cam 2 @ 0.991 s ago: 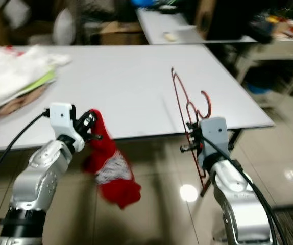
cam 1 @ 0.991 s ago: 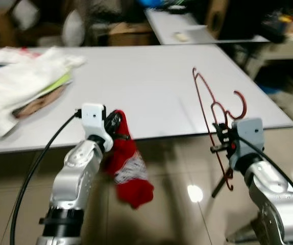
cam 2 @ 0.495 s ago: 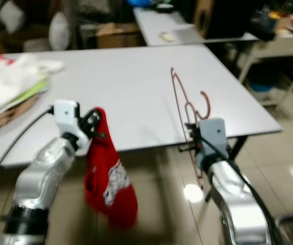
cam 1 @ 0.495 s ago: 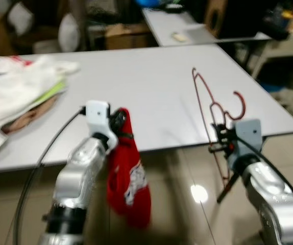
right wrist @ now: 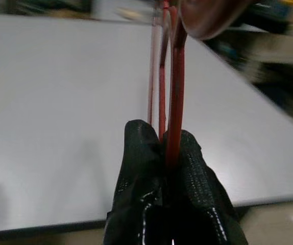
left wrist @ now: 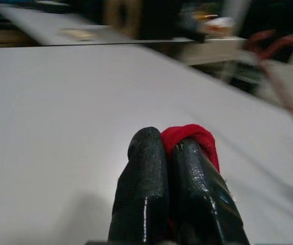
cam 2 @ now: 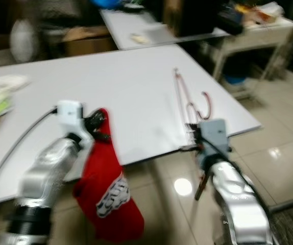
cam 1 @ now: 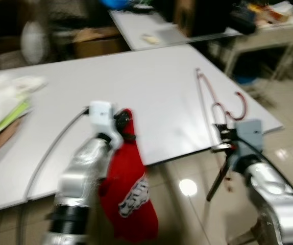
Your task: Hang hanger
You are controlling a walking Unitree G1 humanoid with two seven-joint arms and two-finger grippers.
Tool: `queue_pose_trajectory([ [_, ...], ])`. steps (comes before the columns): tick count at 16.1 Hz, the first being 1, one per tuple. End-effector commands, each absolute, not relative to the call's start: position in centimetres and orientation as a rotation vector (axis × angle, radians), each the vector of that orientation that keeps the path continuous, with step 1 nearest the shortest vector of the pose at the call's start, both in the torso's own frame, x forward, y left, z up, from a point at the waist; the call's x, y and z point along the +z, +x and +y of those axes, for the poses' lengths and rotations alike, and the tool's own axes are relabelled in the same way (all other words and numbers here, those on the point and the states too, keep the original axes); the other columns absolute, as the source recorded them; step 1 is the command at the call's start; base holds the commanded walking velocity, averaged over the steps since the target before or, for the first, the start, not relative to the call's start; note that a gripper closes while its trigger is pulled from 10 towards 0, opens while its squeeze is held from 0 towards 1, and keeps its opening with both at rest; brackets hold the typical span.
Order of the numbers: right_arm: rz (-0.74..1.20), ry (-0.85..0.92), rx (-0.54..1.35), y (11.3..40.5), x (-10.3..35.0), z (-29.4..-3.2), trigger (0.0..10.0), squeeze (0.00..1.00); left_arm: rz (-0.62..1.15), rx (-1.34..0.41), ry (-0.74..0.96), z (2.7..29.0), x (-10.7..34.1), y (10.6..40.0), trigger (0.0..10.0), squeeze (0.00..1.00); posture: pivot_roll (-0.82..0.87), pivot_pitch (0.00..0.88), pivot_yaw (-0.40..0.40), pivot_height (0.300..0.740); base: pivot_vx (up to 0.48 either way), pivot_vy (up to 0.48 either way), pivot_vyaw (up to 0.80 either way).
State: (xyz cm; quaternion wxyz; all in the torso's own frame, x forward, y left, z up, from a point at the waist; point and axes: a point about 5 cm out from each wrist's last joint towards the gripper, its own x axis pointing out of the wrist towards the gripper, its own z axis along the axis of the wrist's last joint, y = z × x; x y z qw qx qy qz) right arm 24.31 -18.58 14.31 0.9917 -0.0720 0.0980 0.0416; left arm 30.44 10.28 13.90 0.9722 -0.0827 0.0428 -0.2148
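My right gripper point(cam 1: 221, 137) is shut on a thin red wire hanger point(cam 1: 213, 104), held upright over the near right corner of the white table point(cam 1: 151, 87). In the right wrist view the hanger's wires point(right wrist: 168, 76) rise from between the black fingers point(right wrist: 141, 184). My left gripper point(cam 1: 123, 125) is shut on a red garment point(cam 1: 128, 191) with white print that hangs down in front of the table's near edge. The left wrist view has red cloth point(left wrist: 190, 135) pinched between the fingers point(left wrist: 146, 189).
A pile of white and coloured clothes point(cam 1: 1, 109) lies at the table's left end. Behind stand another grey table point(cam 1: 156, 30), a cardboard box point(cam 1: 98, 41) and a cluttered white table point(cam 1: 269, 25) at the right. Glossy tiled floor point(cam 1: 187, 189) lies below.
The whole picture has shifted left and blurred, so the camera turned right. The red garment swings lower under my left gripper. Both grips are unchanged.
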Motion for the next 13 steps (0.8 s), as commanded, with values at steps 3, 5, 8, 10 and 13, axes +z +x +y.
queue_pose_trajectory([
  [3,0.151,-0.126,0.134,24.5,15.1,-17.5,10.0,0.00,0.056,-0.392,-0.141,11.7,14.7,30.8,10.0,0.00,-0.14,0.000,0.027,0.740,0.334,0.000,0.00],
  [5,0.137,-0.144,0.192,24.5,15.5,-17.5,10.0,0.00,0.034,-0.360,-0.124,12.2,15.4,31.5,10.0,0.00,-0.14,0.000,0.030,0.740,0.000,0.000,0.00],
  [8,0.119,-0.147,0.306,24.2,16.1,-17.2,10.0,0.00,-0.003,-0.333,-0.127,12.8,16.6,32.3,10.0,0.00,-0.14,0.000,0.035,0.740,0.000,0.000,0.00],
  [10,0.090,-0.141,0.448,23.5,17.0,-16.8,10.0,0.00,-0.033,-0.339,-0.114,12.9,17.7,33.0,10.0,0.00,-0.14,0.000,0.039,0.740,0.000,0.000,0.00],
  [13,0.113,-0.193,0.645,21.8,18.0,-18.0,10.0,0.00,-0.048,-0.340,-0.035,13.1,19.9,34.9,10.0,0.00,-0.14,0.000,0.047,0.740,0.000,0.000,0.00],
])
